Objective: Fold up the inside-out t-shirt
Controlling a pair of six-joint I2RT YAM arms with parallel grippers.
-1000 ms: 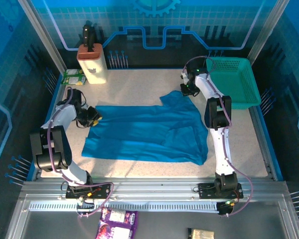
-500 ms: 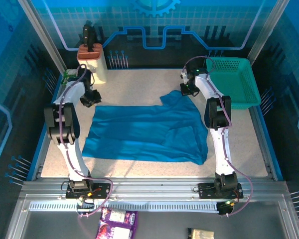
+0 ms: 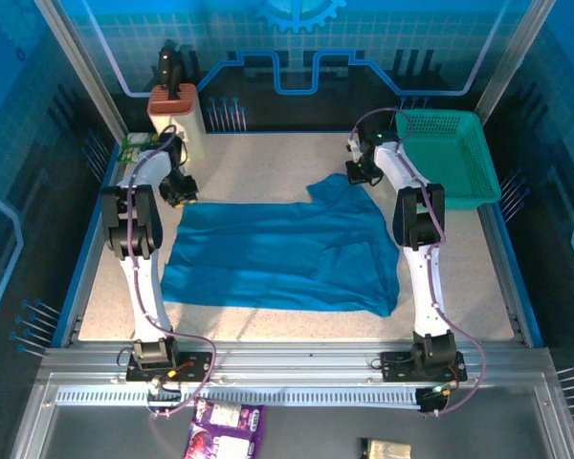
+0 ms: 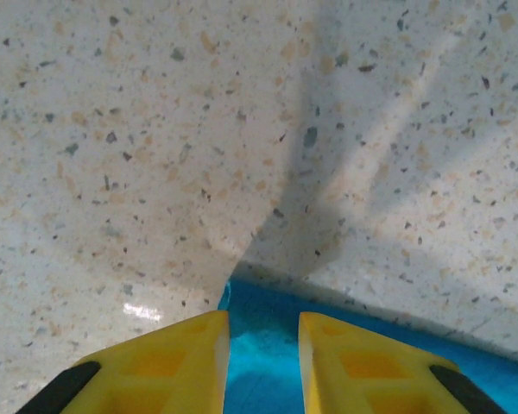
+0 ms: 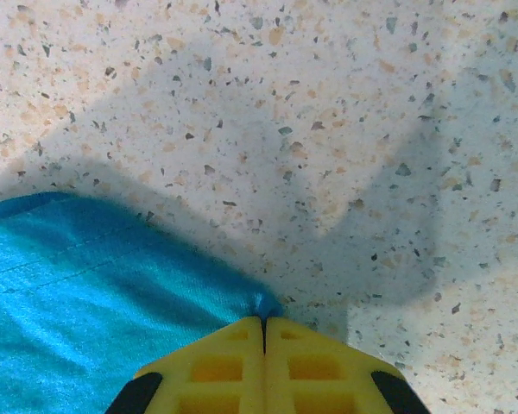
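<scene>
- Two far corners of the t-shirt (image 3: 287,253) are being taken up, one by each arm, likely so the cloth can be drawn taut or carried over into a fold.
- The t-shirt is lying spread nearly flat in the middle of the table (image 3: 268,158), wrinkling toward its right side, with a flap, probably a sleeve, sticking out toward the far edge.
- The right gripper (image 5: 263,321) is pinching the tip of that flap. Its jaws are pressing fully together, and the cloth is puckering right at them.
- The left gripper (image 4: 263,323) is sitting over the far left corner. Its jaws are standing a narrow way apart with blue cloth filling the gap, but I cannot tell whether they are actually squeezing it.
- Both grippers are working low against the table, probably because flat thin cloth is offering only its edge to grab.
- The green basket (image 3: 450,158) is standing beyond the right gripper, apart from the t-shirt.
</scene>
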